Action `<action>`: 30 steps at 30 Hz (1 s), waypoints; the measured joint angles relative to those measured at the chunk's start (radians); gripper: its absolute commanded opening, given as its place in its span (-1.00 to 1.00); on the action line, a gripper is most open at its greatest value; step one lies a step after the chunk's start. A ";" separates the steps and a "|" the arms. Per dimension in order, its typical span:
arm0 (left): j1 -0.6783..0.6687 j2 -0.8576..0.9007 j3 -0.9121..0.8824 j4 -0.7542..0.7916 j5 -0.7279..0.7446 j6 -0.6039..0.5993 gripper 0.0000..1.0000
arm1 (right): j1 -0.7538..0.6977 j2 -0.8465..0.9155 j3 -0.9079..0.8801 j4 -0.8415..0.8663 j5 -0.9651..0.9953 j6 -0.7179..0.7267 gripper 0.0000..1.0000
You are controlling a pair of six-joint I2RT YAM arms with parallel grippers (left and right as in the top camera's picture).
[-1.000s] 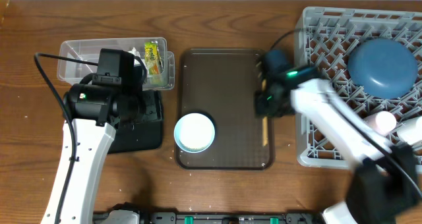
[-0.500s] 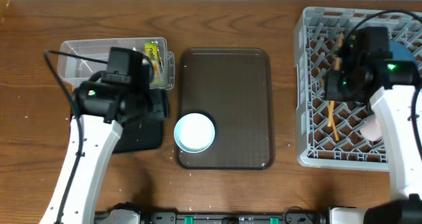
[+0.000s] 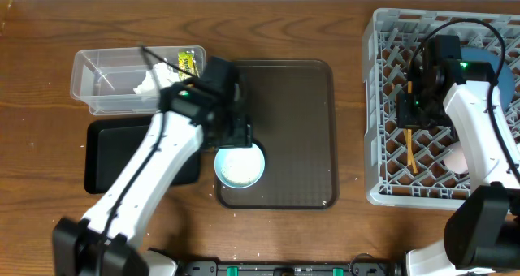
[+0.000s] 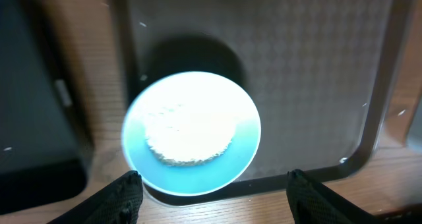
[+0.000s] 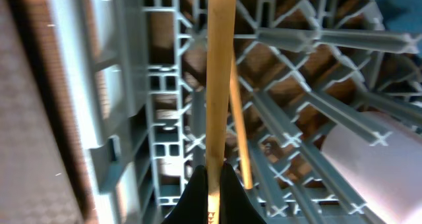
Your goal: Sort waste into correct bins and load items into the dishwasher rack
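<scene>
The light blue bowl [image 3: 240,164] holds loose rice [image 4: 188,135] and sits at the front left corner of the brown serving tray [image 3: 301,130]. My left gripper [image 3: 241,135] hovers just above and behind it; in the left wrist view its open, empty fingers [image 4: 214,179] straddle the bowl [image 4: 191,128]. My right gripper [image 3: 410,118] is over the grey dishwasher rack [image 3: 382,32], shut on one wooden chopstick [image 5: 219,66]. The other chopstick [image 5: 241,132] lies in the rack below. The blue bowl [image 3: 508,77] and pink cup [image 3: 455,158] sit in the rack, partly hidden by the arm.
The clear tub [image 3: 106,73] at the back left holds the white tissue [image 3: 146,83] and the snack wrapper [image 3: 188,62]. The black tray [image 3: 114,146] lies in front of it. The pink cup also shows in the right wrist view [image 5: 376,165].
My left arm has swung right from the black tray and tub to above the bowl. My right gripper carried the chopstick from the serving tray to over the rack and stays there.
</scene>
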 measured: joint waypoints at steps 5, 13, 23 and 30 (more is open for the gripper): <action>-0.059 0.071 0.000 0.023 0.000 -0.003 0.46 | 0.000 0.000 0.000 0.004 0.050 0.003 -0.80; -0.098 0.126 0.000 0.025 0.000 -0.004 0.46 | 0.000 0.000 0.000 -0.005 0.070 0.003 -0.27; -0.099 0.127 0.000 0.023 0.000 -0.022 0.46 | -0.024 -0.063 -0.002 -0.044 0.037 0.006 -0.24; -0.100 0.134 0.000 0.027 0.000 -0.039 0.46 | -0.073 -0.294 -0.003 -0.062 -0.035 0.011 0.19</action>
